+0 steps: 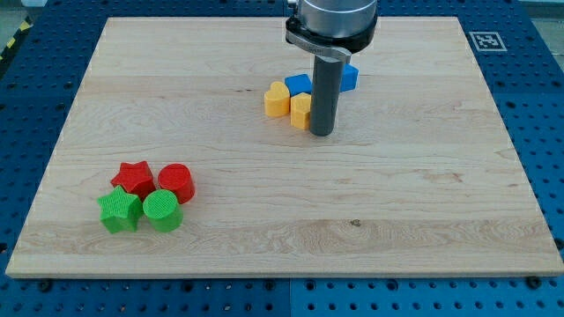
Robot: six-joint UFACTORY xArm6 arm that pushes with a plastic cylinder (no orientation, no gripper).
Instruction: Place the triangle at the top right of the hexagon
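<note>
My tip (322, 134) stands on the board just to the right of a yellow block, probably the hexagon (300, 111), and the rod hides that block's right edge. A blue block that looks like a cube (298, 84) lies right above the hexagon, touching it. A yellow heart (277, 99) sits against the hexagon's left side. A second blue block (351, 77), shape unclear, shows behind the rod on its right.
At the view's lower left is a tight group: a red star (133, 179), a red cylinder (175, 183), a green star (120, 210) and a green cylinder (162, 211). The wooden board (397, 202) lies on a blue perforated table.
</note>
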